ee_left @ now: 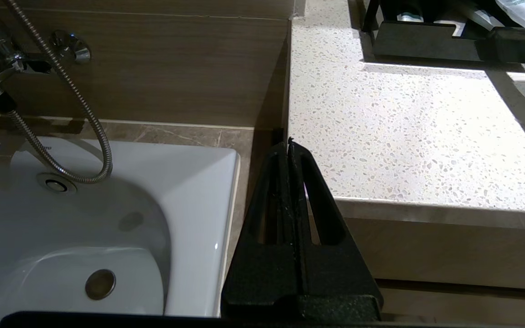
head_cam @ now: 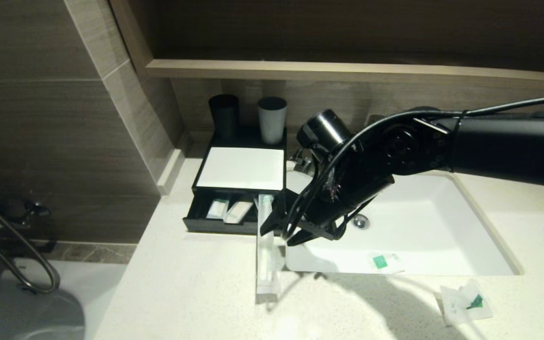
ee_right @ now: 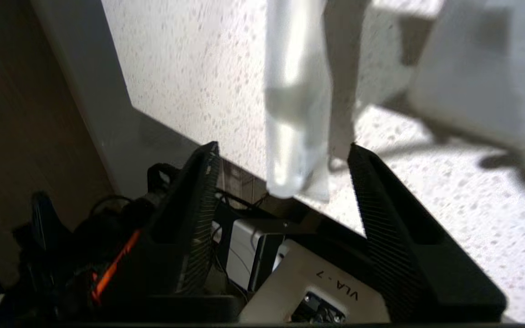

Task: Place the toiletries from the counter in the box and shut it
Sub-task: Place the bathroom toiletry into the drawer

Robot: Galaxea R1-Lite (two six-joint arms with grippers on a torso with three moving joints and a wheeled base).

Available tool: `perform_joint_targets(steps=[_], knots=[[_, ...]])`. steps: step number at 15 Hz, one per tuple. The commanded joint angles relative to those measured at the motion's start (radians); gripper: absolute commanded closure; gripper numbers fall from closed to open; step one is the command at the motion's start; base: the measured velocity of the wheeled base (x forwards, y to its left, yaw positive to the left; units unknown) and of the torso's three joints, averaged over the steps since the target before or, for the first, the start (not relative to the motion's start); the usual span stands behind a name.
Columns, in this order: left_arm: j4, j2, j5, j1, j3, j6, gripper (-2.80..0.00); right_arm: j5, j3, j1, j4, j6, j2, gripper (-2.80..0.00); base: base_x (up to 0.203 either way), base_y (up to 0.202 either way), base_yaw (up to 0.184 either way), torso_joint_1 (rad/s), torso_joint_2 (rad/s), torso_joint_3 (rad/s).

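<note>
The black box (head_cam: 240, 168) with a white top panel stands at the back of the counter (head_cam: 196, 283), its drawer (head_cam: 201, 222) pulled out. Two small packets (head_cam: 227, 210) lie in the drawer. A long clear packet (head_cam: 266, 264) rests with its far end over the drawer's front wall and its near end in the air above the counter. My right gripper (head_cam: 279, 236) hovers open just over that packet; in the right wrist view the packet (ee_right: 296, 114) lies between the fingers with gaps on both sides. A green-marked packet (head_cam: 385, 261) lies in the basin. A squarish packet (head_cam: 465, 302) sits near the counter's front right.
A black cup (head_cam: 225, 115) and a grey cup (head_cam: 272, 118) stand on the back of the box's top. The white basin (head_cam: 423, 212) with its tap (head_cam: 302, 163) lies right of the box. My left gripper (ee_left: 288, 143) is parked shut off the counter's left edge, beside a bathtub (ee_left: 107, 218).
</note>
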Motion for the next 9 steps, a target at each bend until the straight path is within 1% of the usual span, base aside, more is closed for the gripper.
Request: perform_joint_targets(steps=[1,3,5,9], knots=[[0.000,0.000,0.001,0.000,0.000,0.000,0.00,0.002,0.027,0.054,0.010,0.005,-0.038,0.00,0.000,0.000,0.000,0.000,0.00,0.000],[0.000,0.000,0.001,0.000,0.000,0.000,0.00,-0.004,0.059,0.095,0.010,0.005,-0.051,0.00,0.000,0.000,0.000,0.000,0.00,0.000],[0.000,0.000,0.001,0.000,0.000,0.000,0.00,-0.011,0.072,0.099,0.012,0.002,-0.054,0.00,0.000,0.000,0.000,0.000,0.00,0.000],[0.000,0.000,0.001,0.000,0.000,0.000,0.00,-0.042,0.084,0.114,0.059,-0.022,-0.051,0.00,0.000,0.000,0.000,0.000,0.00,0.000]])
